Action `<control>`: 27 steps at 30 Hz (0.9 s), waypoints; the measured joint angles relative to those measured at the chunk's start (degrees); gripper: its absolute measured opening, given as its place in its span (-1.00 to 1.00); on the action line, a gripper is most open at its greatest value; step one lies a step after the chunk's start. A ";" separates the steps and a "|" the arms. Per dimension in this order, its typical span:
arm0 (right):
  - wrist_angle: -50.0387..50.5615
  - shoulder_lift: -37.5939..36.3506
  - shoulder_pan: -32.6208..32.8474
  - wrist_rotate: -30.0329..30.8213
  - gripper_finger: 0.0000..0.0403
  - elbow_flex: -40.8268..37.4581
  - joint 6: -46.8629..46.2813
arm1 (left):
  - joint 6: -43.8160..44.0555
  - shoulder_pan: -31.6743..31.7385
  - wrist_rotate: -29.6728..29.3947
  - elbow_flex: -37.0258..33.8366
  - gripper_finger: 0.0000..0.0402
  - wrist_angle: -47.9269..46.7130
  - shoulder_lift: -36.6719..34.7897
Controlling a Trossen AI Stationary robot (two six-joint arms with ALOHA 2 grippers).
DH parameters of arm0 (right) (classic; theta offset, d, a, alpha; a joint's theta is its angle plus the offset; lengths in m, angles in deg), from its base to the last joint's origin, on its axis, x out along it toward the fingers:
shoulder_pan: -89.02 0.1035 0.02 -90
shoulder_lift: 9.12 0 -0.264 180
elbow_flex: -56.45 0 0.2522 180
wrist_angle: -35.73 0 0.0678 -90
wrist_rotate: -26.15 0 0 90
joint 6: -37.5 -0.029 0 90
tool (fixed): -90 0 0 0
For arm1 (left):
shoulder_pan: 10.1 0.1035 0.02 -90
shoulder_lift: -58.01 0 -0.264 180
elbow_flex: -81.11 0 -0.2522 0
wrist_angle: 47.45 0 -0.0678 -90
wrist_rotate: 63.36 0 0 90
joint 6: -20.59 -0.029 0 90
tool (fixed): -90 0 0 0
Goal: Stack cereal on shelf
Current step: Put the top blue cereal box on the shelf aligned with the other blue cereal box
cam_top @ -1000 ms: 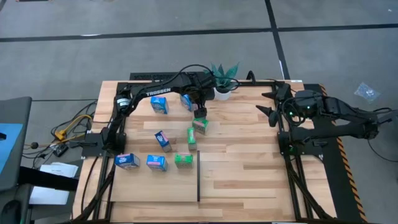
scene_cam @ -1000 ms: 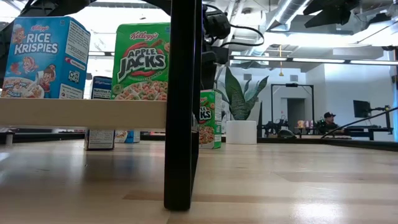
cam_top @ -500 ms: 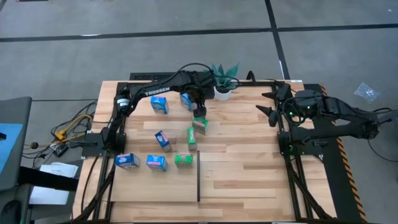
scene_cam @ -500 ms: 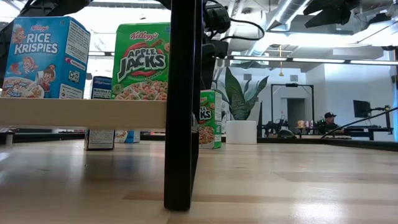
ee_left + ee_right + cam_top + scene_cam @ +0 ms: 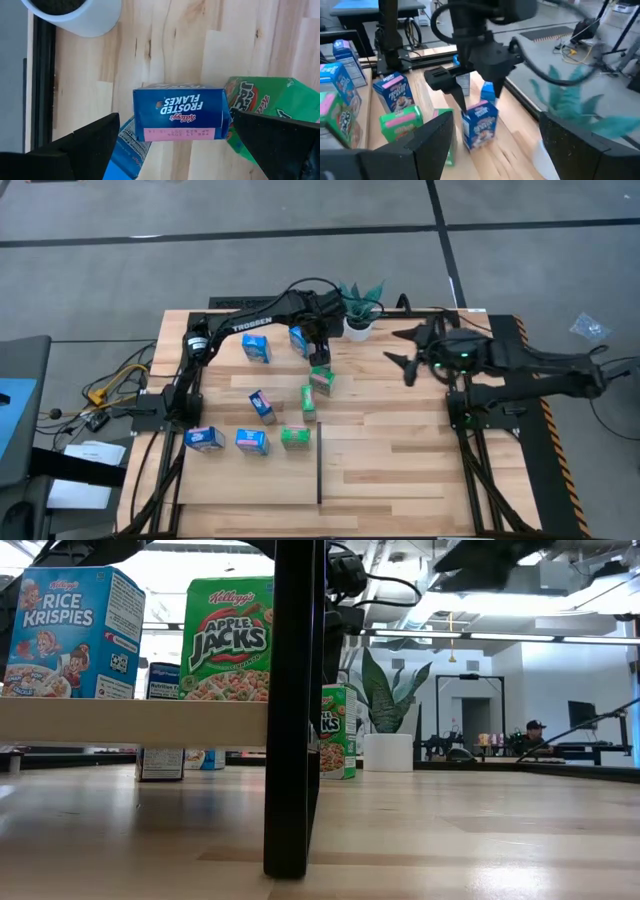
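Observation:
A blue Frosted Flakes cereal box (image 5: 177, 112) stands upright on the table, beside a green Apple Jacks box (image 5: 260, 107). My left gripper (image 5: 320, 360) hangs open just above the blue box, pointing steeply down. Its fingers (image 5: 95, 142) stand on either side of the box, apart from it. My right gripper (image 5: 397, 350) is open and holds nothing. It hangs over the table's far right part, pointing toward the left arm. The shelf plank (image 5: 130, 720) carries a Rice Krispies box (image 5: 70, 630) and an Apple Jacks box (image 5: 228, 640), both upright.
A potted plant (image 5: 358, 315) stands at the far edge, close to the left arm. Loose cereal boxes (image 5: 257, 348) (image 5: 262, 406) (image 5: 308, 400) lie on the table's left half. A black divider strip (image 5: 319, 475) runs toward the near edge. A person (image 5: 527, 735) sits far off in the room.
My right gripper has swung out from over its base toward the table's left, nearer the plant and the left arm, and stays open. The cereal boxes have kept their places.

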 joint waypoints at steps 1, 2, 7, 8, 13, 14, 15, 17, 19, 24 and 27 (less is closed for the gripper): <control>-2.06 1.67 -0.28 -0.68 0.58 -0.48 0.01 | -0.09 0.07 0.00 0.00 0.91 -0.24 0.00; -3.77 3.41 -0.57 -1.39 0.58 -0.90 0.06 | -0.09 0.07 0.14 0.00 0.91 -0.60 0.00; -12.83 13.07 -0.94 -2.80 0.58 -1.84 3.38 | -1.02 0.18 0.23 0.00 0.91 -1.84 0.00; -14.42 14.99 -0.93 -2.94 0.58 -1.84 4.30 | -1.48 0.21 0.17 0.00 0.91 -1.87 0.00; -20.27 23.32 -0.77 -3.00 0.58 -1.84 9.07 | -2.74 0.43 0.11 0.00 0.91 -2.87 0.00; -21.26 24.88 -0.94 -3.03 0.58 -1.84 10.00 | -3.05 0.47 0.20 0.00 0.91 -3.01 0.00; -22.57 26.50 -1.11 -3.03 0.58 -1.84 10.84 | -3.28 0.54 0.46 0.00 0.91 -3.01 0.00; -24.47 29.31 -1.68 -3.03 0.58 -1.84 12.04 | -3.96 0.70 1.20 0.00 0.91 -3.00 0.00; -27.30 32.08 -2.14 -3.45 0.58 -1.84 12.52 | -4.15 0.81 1.16 0.00 0.91 -3.02 0.00; -30.58 35.91 -3.62 -6.18 0.58 -1.84 11.23 | -4.11 0.98 1.23 0.00 0.91 -3.77 0.00; -30.14 36.05 -4.07 -7.98 0.58 -1.84 9.63 | -4.54 1.03 2.78 0.00 0.91 -5.28 0.00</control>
